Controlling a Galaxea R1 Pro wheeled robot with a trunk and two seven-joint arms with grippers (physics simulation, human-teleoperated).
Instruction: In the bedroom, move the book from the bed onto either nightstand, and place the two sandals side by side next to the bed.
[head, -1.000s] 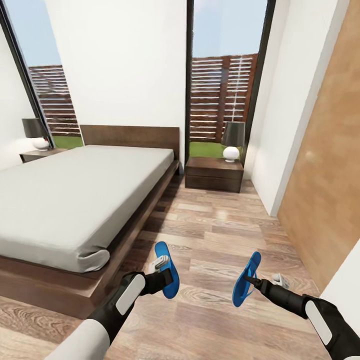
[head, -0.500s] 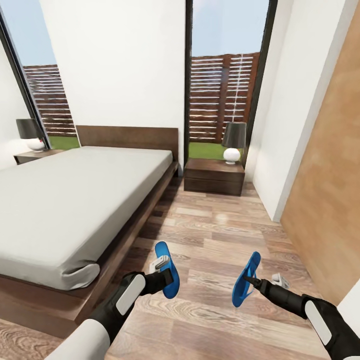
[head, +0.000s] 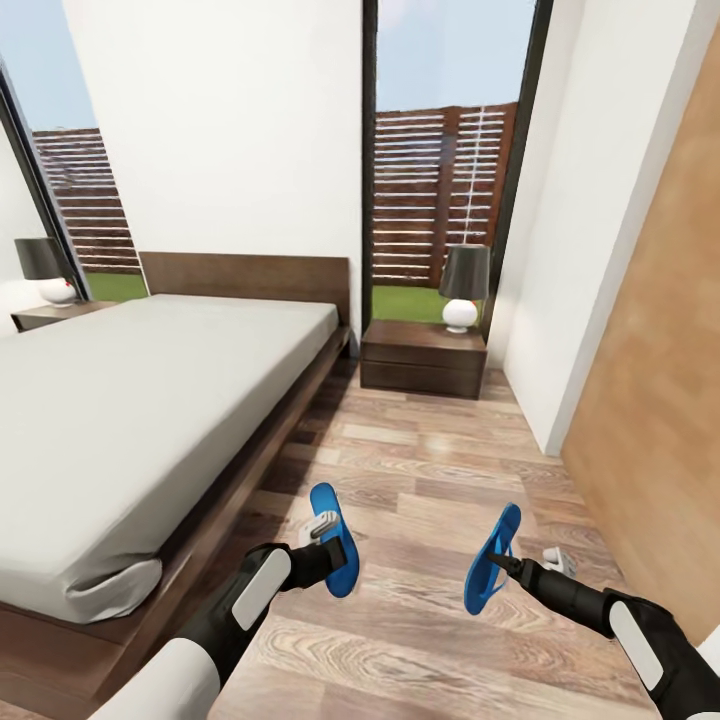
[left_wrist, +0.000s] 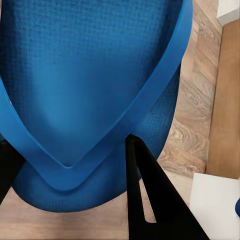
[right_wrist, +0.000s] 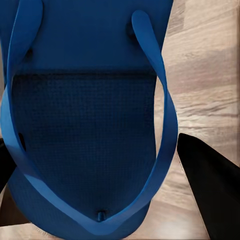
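I hold one bright blue sandal in each hand above the wood-plank floor (head: 420, 480). My left gripper (head: 322, 548) is shut on the left sandal (head: 336, 540), whose sole and toe strap (left_wrist: 90, 75) sit beside a black finger (left_wrist: 150, 200). The right gripper (head: 500, 564) is shut on the other sandal (head: 492, 560), its strapped sole (right_wrist: 85, 125) close to the camera beside a dark finger (right_wrist: 212, 190). The bed (head: 150, 400) lies to my left, its grey mattress bare. One nightstand (head: 423, 358) stands past the bed's head, another (head: 45, 316) at the far side. The book is out of view.
Each nightstand carries a lamp with a dark shade (head: 463, 285) (head: 42, 270). A brown door (head: 660, 400) and a white wall corner (head: 550, 300) close in the right side. Tall dark-framed windows (head: 440, 190) stand behind. An open strip of floor runs between bed and door.
The whole picture has shifted: the camera has moved forward along the bed, which now sits further left. Both arms keep the same pose, each still holding its sandal.
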